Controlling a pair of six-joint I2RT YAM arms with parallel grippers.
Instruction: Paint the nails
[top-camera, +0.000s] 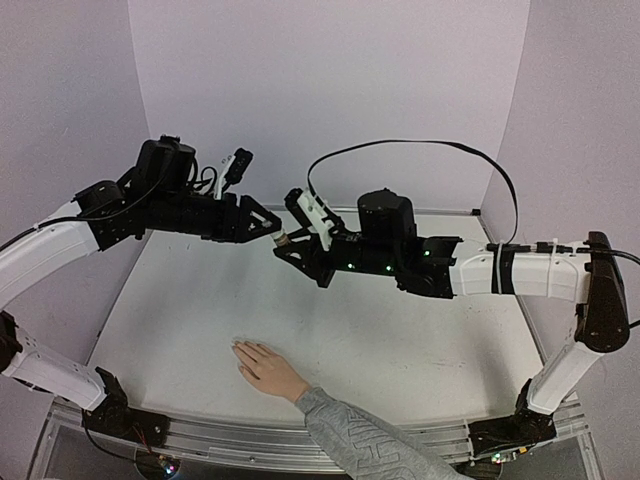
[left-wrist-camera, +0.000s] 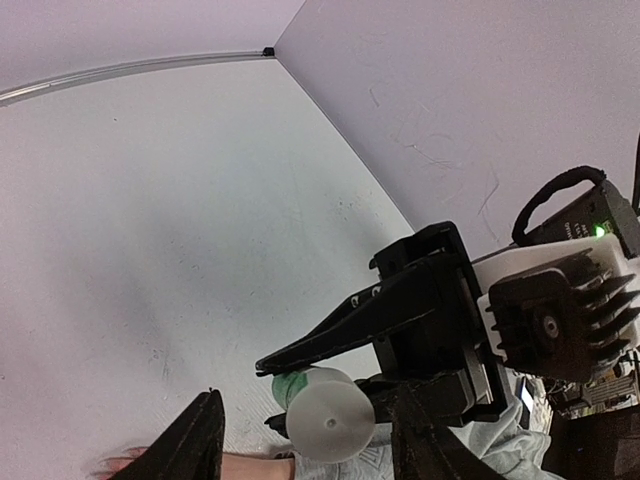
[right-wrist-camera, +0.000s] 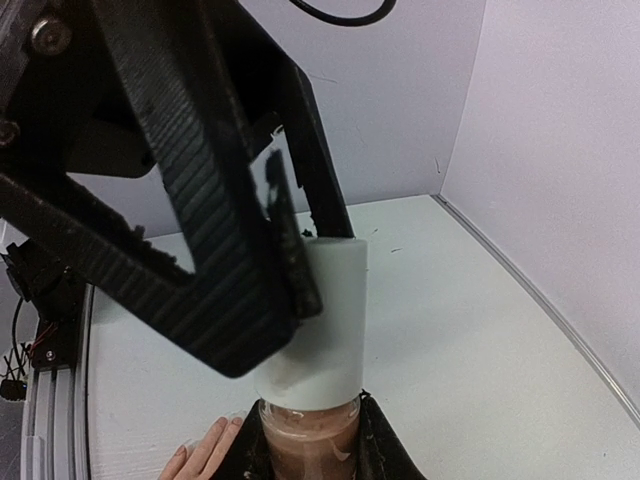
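Above the table, my right gripper (top-camera: 286, 246) is shut on a small bottle (right-wrist-camera: 308, 445) of pinkish-brown polish with a green label (left-wrist-camera: 290, 385). Its tall white cap (right-wrist-camera: 318, 320) sticks out toward my left gripper (top-camera: 271, 226). In the left wrist view the left gripper's two fingers (left-wrist-camera: 195, 440) straddle the cap (left-wrist-camera: 330, 420), with a gap showing on one side. A light-skinned hand (top-camera: 266, 370) in a grey patterned sleeve (top-camera: 360, 445) lies flat on the table below. The nails (top-camera: 240, 348) at its fingertips are too small to make out.
The white table (top-camera: 400, 340) is walled at the back and on both sides. A black cable (top-camera: 420, 150) loops above the right arm. A metal rail (top-camera: 250, 440) runs along the near edge by the arm bases.
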